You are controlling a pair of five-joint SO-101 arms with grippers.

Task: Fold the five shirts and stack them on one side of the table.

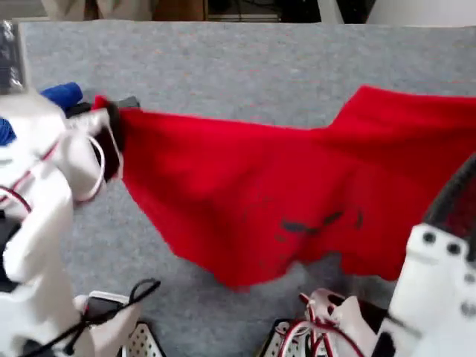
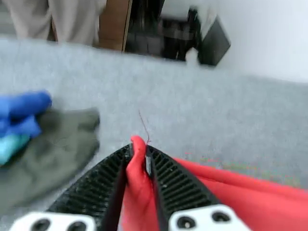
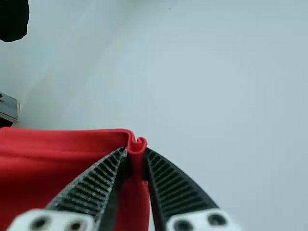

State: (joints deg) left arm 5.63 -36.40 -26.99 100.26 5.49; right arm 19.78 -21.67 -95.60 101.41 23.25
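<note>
A red shirt (image 1: 275,193) hangs stretched across the grey table (image 1: 223,67), held up at both ends. My left gripper (image 2: 139,149) is shut on one corner of the red shirt (image 2: 250,202) at the table's left side; in the high view that gripper (image 1: 111,137) sits at the shirt's left end. My right gripper (image 3: 136,150) is shut on a folded edge of the red shirt (image 3: 48,159), off to the right. Folded shirts lie at the far left: a blue one (image 2: 24,108), a teal one (image 2: 9,147) and a dark grey-green one (image 2: 57,149).
The blue shirt (image 1: 63,95) of the pile peeks out behind the left arm (image 1: 44,186). The right arm's white body (image 1: 439,290) stands at the front right. Cables and arm bases (image 1: 312,335) crowd the table's front edge. Bare felt lies behind the red shirt.
</note>
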